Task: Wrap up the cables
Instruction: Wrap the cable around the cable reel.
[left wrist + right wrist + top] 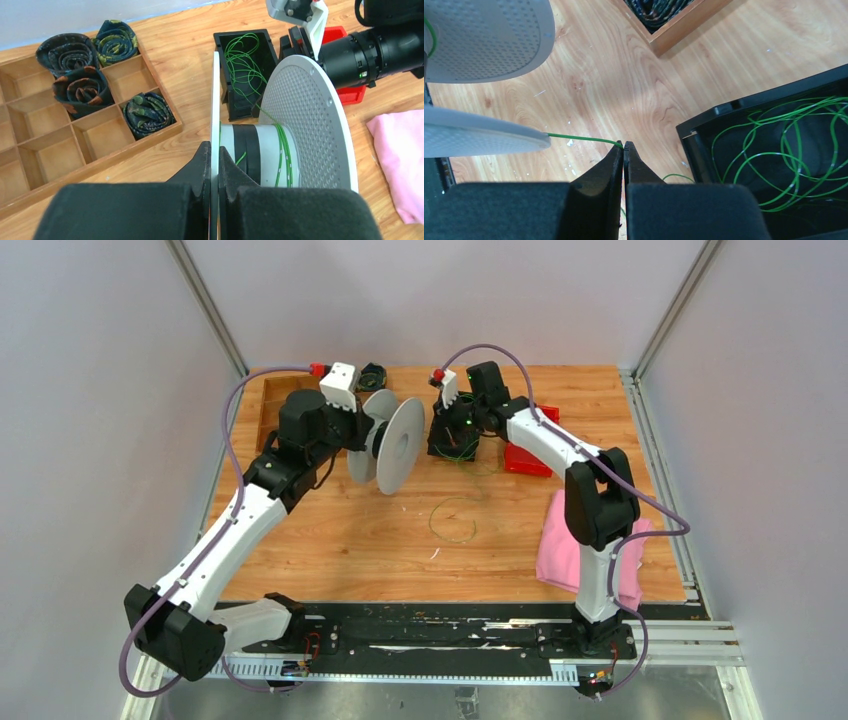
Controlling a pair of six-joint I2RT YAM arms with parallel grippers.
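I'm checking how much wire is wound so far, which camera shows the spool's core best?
The left wrist view: the spool's core sits exposed between the flanges, green wire turns visible on it. In the top view flanges mostly hide it; the right wrist view catches only flange edges.

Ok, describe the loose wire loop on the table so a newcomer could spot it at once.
Find the grey spool held up mid-table by the left gripper. On the bare wood just nearer the arm bases lies one thin wire loop. Unlike the green wires tangled in the black box, it lies alone and flat.
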